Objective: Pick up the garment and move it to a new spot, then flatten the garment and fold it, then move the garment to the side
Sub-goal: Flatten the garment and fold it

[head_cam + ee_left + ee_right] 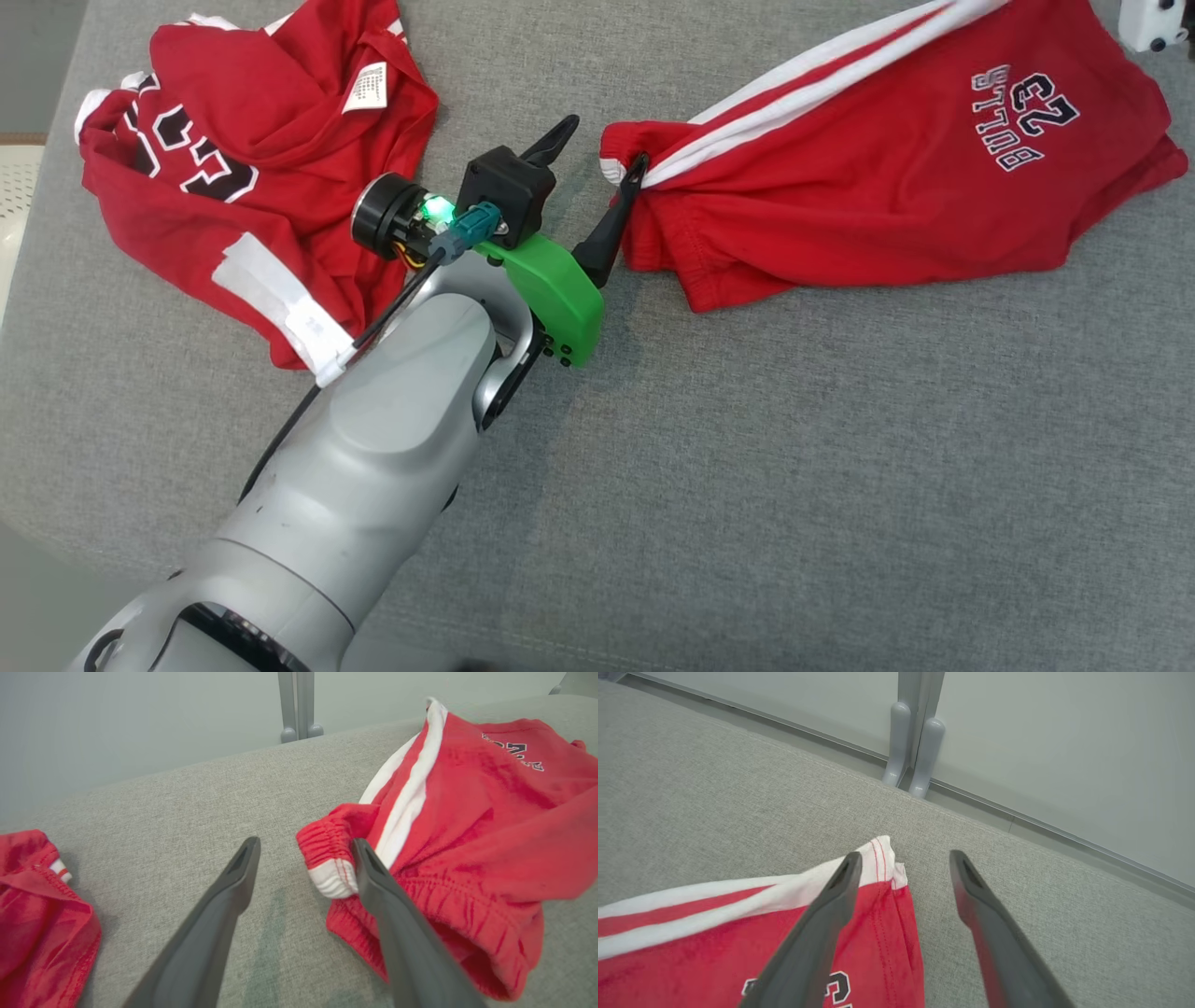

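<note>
The red shorts [887, 177] lie on the grey cushion [747, 467], stretched long from the left gripper [602, 147] (fingers wide apart, one touching the stretchy end) across to the right gripper [906, 858], also spread wide, over the far corner.

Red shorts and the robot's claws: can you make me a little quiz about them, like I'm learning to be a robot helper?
1. True or false: the left claw is squeezed shut on the red shorts.
2. Which number is printed on the shorts? A: 23. B: 7. C: 45.
3. Fill in the gap: in the head view, the crumpled red jersey lies to the ____ of the shorts.

Key: 1 false, its two fingers stand wide apart beside the waistband. 2 A. 3 left.
</note>
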